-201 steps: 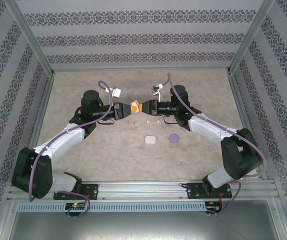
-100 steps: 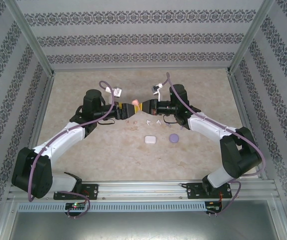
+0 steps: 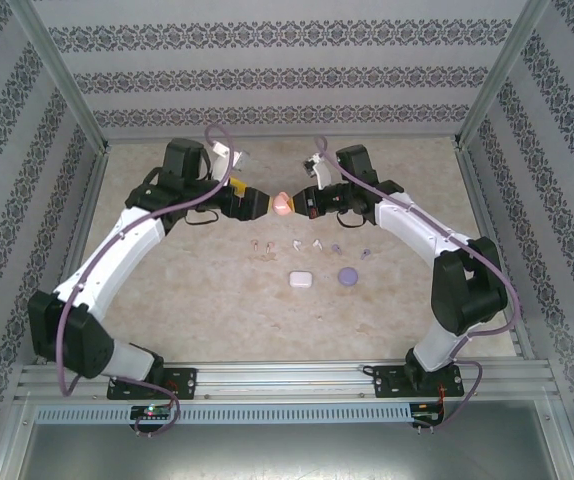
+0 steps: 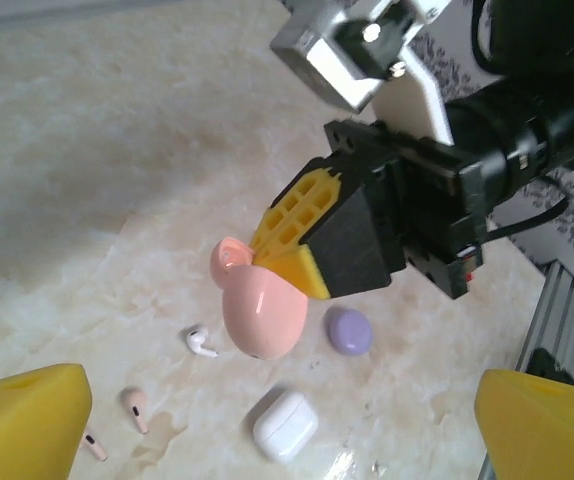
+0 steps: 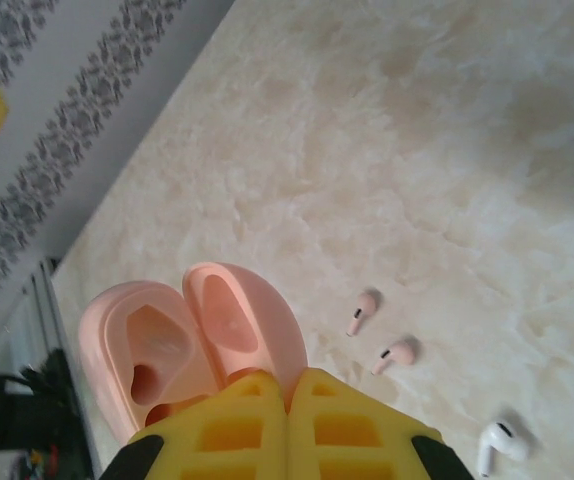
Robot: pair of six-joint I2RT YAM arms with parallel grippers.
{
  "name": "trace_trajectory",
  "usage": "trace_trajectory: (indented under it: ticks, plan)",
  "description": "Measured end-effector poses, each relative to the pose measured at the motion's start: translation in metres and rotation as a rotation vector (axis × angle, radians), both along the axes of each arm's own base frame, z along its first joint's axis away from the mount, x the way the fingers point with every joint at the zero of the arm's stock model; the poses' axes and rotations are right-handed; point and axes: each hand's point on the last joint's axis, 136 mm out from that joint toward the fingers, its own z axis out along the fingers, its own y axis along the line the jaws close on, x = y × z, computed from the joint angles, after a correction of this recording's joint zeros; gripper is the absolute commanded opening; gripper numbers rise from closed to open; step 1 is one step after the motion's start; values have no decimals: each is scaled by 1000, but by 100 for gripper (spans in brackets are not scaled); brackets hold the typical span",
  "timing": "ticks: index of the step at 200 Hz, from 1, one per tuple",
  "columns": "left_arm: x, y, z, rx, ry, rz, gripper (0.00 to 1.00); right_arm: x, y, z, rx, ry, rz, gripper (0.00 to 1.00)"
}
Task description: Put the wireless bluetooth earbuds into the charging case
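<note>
1. Charging cases, three in all: a pink case (image 4: 264, 312) held up in the air, and a white case (image 3: 300, 279) and a purple case (image 3: 348, 274) lying side by side on the table (image 3: 217, 310).
2. The right gripper (image 5: 287, 415) has its yellow fingers pressed together on the edge of the pink case, which hangs open (both hollow halves face the right wrist camera).
3. The left gripper (image 3: 259, 203) faces it from just beside the case, with its two fingers spread wide and touching nothing.
4. Earbuds, six in all, lie in a loose row on the table below the grippers and just beyond the two resting cases:
   - two pinkish earbuds (image 3: 255, 243) at the left;
   - two white earbuds (image 3: 295, 242) in the middle;
   - two pale purple earbuds (image 3: 335, 247) at the right, very small from overhead.
5. All six earbuds lie outside the cases, and the pairs are slightly apart from one another.
</note>
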Motion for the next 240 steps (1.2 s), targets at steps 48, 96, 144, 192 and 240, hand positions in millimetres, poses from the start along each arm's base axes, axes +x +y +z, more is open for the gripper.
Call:
trace_trajectory:
  ticks: [48,96,144,192,240]
  plan:
    - [3,-6,-40,83,163,-133,92,-12,-4,-14,-90,-19,106,0]
    - [-6,-15,-47,60,257,-252,84,-29,-2,-26,-118,18,174,0]
    - [-14,-19,-50,31,297,-294,77,-35,10,-17,-92,8,211,0]
    - [-19,-21,-55,6,326,-307,68,-34,15,-6,-62,-7,221,0]
    - [-21,-23,-54,-14,331,-319,62,-33,21,2,-39,-13,222,0]
